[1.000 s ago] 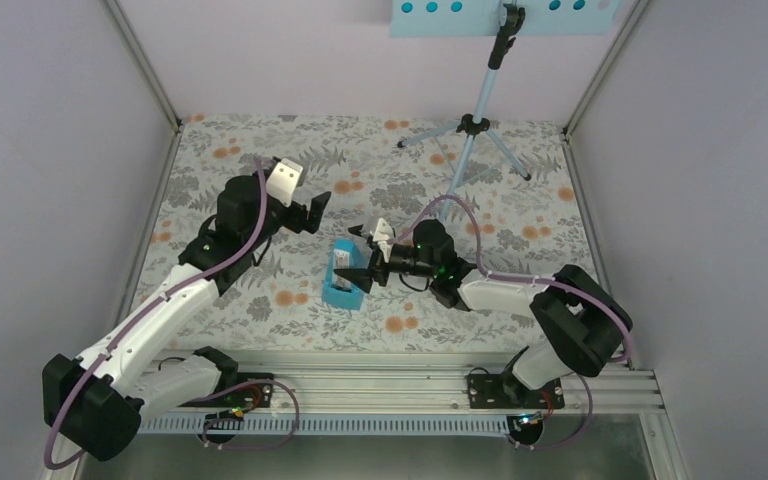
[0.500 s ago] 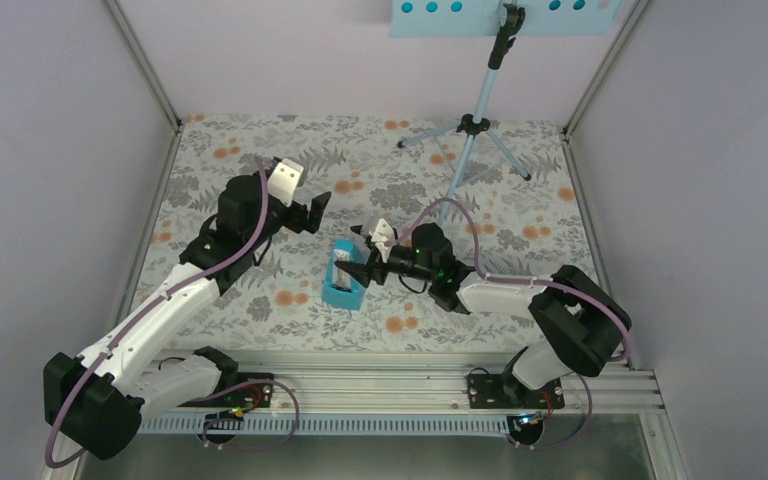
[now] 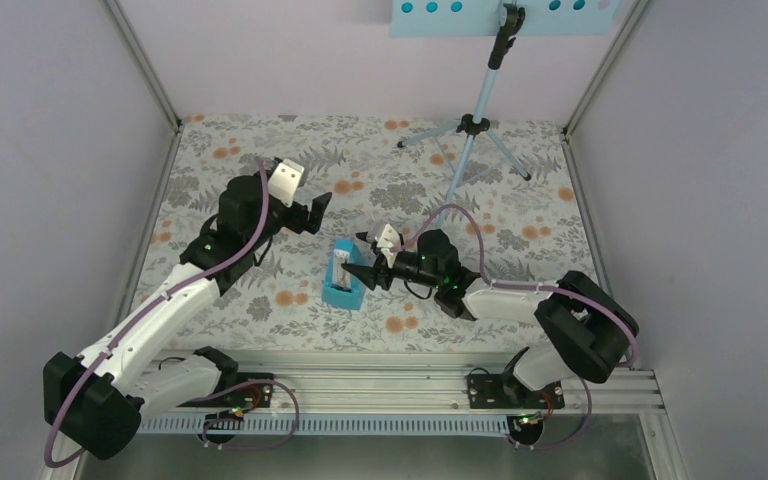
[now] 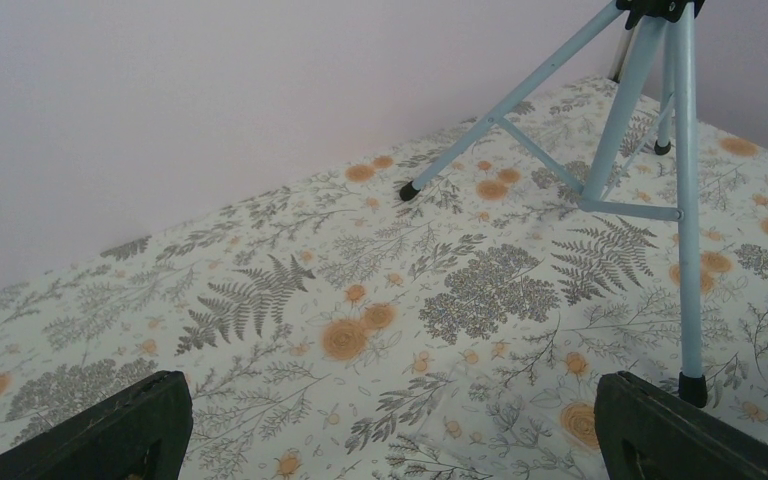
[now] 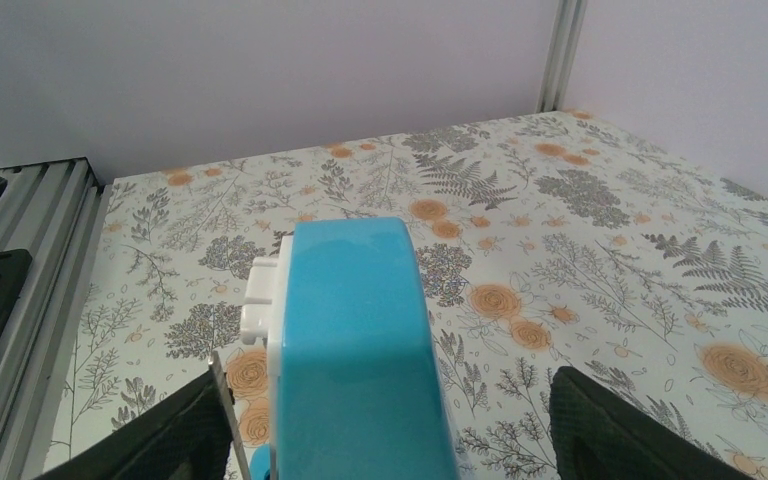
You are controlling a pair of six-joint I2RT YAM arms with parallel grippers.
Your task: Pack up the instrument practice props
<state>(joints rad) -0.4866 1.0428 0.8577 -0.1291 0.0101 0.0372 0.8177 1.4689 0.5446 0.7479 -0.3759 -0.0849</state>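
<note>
The small light blue wedge-shaped metronome stands on the floral cloth near the middle; in the right wrist view the metronome fills the space between my fingers. My right gripper straddles it from the right, jaws open, with a gap still showing on one side. The light blue tripod music stand stands at the back right, its perforated desk at the top edge. My left gripper hovers open and empty left of the metronome. It looks toward the stand's legs, with nothing between the fingers of the left gripper.
The floral cloth covers the table between lilac walls. Aluminium frame posts rise at the back corners, and a metal rail carrying the arm bases runs along the near edge.
The right jaws have narrowed around the metronome, and the right wrist has dropped slightly toward the near edge. The left arm and the metronome have stayed put.
</note>
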